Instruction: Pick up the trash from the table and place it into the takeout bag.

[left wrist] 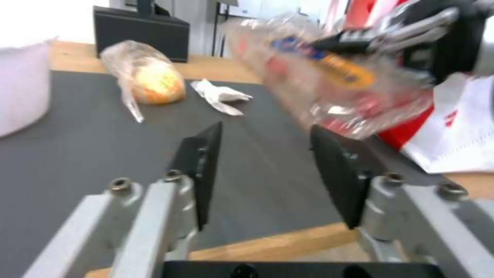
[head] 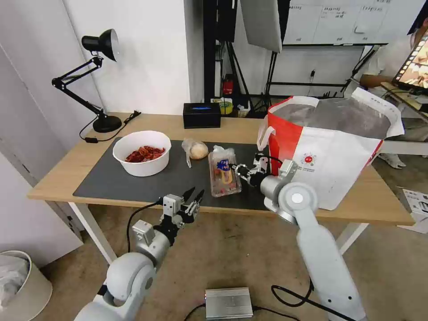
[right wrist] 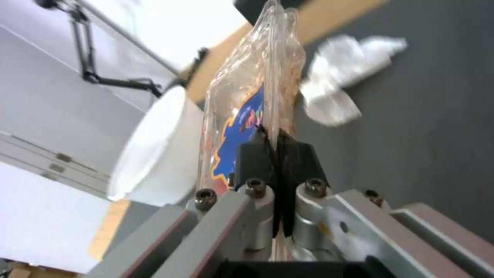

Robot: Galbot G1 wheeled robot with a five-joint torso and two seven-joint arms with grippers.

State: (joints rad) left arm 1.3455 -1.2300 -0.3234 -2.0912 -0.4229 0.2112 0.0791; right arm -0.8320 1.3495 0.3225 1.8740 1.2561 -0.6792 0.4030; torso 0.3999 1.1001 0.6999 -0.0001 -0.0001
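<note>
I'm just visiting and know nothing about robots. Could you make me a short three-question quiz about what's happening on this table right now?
1. True or false: the right end effector is shut on the clamshell tray.
2. Which item lies nearest the tissue on the mat?
A. bowl
B. bagged bun
C. lamp
3. Fill in: the left end effector hovers by the table's near edge with its fingers ____.

Key
1. True: its fingers pinch the tray's rim, and the tray is lifted beside the takeout bag.
2. B
3. open, holding nothing.
</note>
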